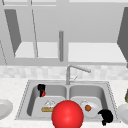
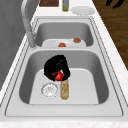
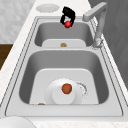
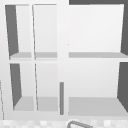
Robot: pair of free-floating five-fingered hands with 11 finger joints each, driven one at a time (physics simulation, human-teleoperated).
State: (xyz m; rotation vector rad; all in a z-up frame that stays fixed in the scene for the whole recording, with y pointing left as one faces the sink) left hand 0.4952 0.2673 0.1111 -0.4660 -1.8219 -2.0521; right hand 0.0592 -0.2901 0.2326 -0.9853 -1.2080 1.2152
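My left hand (image 1: 41,88) hangs over the back of the left basin (image 1: 33,100), fingers curled round a small red ball (image 1: 43,94). In the left side view this hand (image 2: 57,67) and the ball (image 2: 58,76) show just above a bread roll (image 2: 64,90) and the drain (image 2: 49,90). From the right, the hand (image 3: 67,15) grips the ball (image 3: 67,24) near the faucet (image 3: 98,22). My right hand (image 1: 106,116) floats at the sink's front right corner, fingers relaxed and holding nothing; it also shows as a hand (image 2: 113,2) beyond the counter edge.
A large red sphere (image 1: 67,115) sits at the front middle. The right basin holds a white plate (image 3: 58,98) with a brown round thing (image 3: 66,88) on it. White plates (image 1: 3,108) (image 1: 123,112) and a bottle (image 1: 126,96) stand on the counter. Open cabinet shelves (image 4: 95,105) are above.
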